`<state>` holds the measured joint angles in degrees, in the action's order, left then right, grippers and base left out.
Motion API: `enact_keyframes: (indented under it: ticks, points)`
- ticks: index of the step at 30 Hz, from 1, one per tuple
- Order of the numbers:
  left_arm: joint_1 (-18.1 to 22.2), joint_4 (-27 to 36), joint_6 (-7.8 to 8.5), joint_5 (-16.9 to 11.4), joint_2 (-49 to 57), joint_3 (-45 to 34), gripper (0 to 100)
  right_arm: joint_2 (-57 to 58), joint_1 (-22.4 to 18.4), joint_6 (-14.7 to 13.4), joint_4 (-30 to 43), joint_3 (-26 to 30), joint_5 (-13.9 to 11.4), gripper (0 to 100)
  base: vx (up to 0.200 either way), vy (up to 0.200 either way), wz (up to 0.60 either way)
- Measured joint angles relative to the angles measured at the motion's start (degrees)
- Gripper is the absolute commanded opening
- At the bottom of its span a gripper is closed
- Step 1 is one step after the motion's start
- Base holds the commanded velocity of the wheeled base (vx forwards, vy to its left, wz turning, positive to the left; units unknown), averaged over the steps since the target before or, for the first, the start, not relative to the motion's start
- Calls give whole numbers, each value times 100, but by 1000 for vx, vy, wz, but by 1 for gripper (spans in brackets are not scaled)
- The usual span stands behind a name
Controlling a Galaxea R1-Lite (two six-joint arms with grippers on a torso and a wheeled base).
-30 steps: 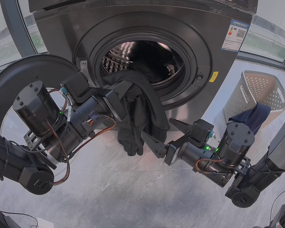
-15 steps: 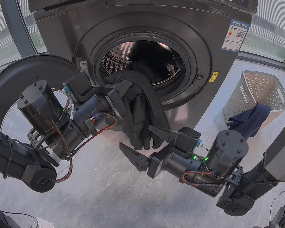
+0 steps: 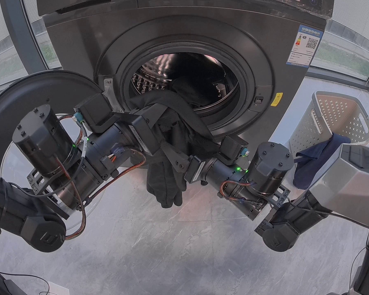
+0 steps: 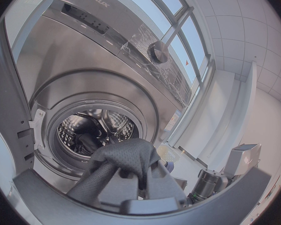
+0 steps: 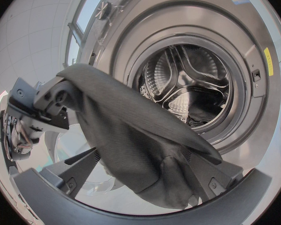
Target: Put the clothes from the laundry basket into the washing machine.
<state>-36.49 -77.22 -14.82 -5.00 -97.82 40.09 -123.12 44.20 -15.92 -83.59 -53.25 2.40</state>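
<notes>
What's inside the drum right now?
Dark clothing lies low in the drum; the other walls in sight are bare steel. The black garment hanging in front hides the drum's lower near side.

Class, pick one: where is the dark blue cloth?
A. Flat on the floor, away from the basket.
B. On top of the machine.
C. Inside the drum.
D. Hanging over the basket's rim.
D: the blue cloth drapes out over the rim of the basket.

Matt black cloth garment [image 3: 165, 182]; glossy steel drum [image 3: 151, 78].
</notes>
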Motion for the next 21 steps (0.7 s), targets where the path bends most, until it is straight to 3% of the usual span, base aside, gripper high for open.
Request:
enact_keyframes:
  ticks: [17, 18, 21]
  points:
    - [-33, 6, 0, -1, 156, -55, 0, -350, -377, -30, 6, -249, 228, 100, 0, 0, 0]
    - [-30, 6, 0, 0, 157, -55, 0, -372, -385, -24, -16, -258, 235, 0, 0, 0, 0]
    - [-11, 6, -1, -1, 157, -55, 0, -413, -396, 13, -44, -249, 238, 0, 0, 0, 0]
